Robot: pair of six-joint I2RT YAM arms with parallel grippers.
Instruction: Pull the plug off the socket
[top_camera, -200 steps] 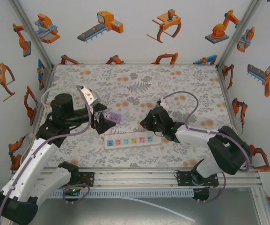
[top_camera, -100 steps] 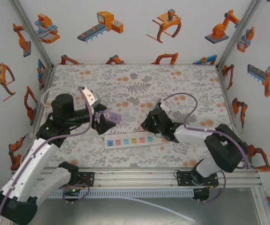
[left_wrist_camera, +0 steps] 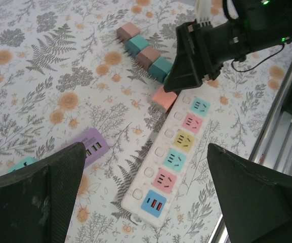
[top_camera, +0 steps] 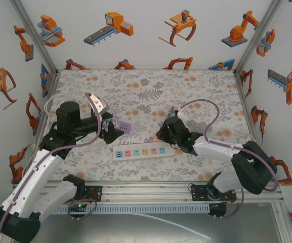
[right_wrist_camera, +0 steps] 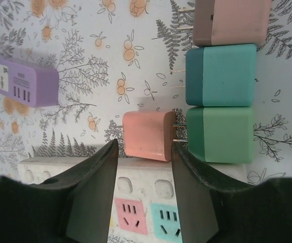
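A white power strip (top_camera: 140,151) with coloured sockets lies on the floral table (top_camera: 151,91); the sockets that show in the left wrist view (left_wrist_camera: 178,152) are empty. A pink plug (right_wrist_camera: 148,134) lies on its side on the cloth just beyond the strip (right_wrist_camera: 135,177), its prongs pointing away from a green block. My right gripper (right_wrist_camera: 144,152) is open, its jaws hanging over the strip's edge with the pink plug (left_wrist_camera: 163,97) beyond their tips. My left gripper (left_wrist_camera: 144,167) is open above the purple adapter, holding nothing. From above, the left gripper (top_camera: 113,132) sits over the purple adapter and the right gripper (top_camera: 165,135) at one end of the strip.
A row of brown, teal and green plug blocks (right_wrist_camera: 221,73) lies beside the pink plug, also seen from the left wrist (left_wrist_camera: 140,50). A purple adapter (left_wrist_camera: 89,147) rests on the cloth left of the strip. Metal rails (top_camera: 151,192) border the near edge.
My right gripper has shifted a little to the right and its cable loop has swung outward. The left arm has barely moved.
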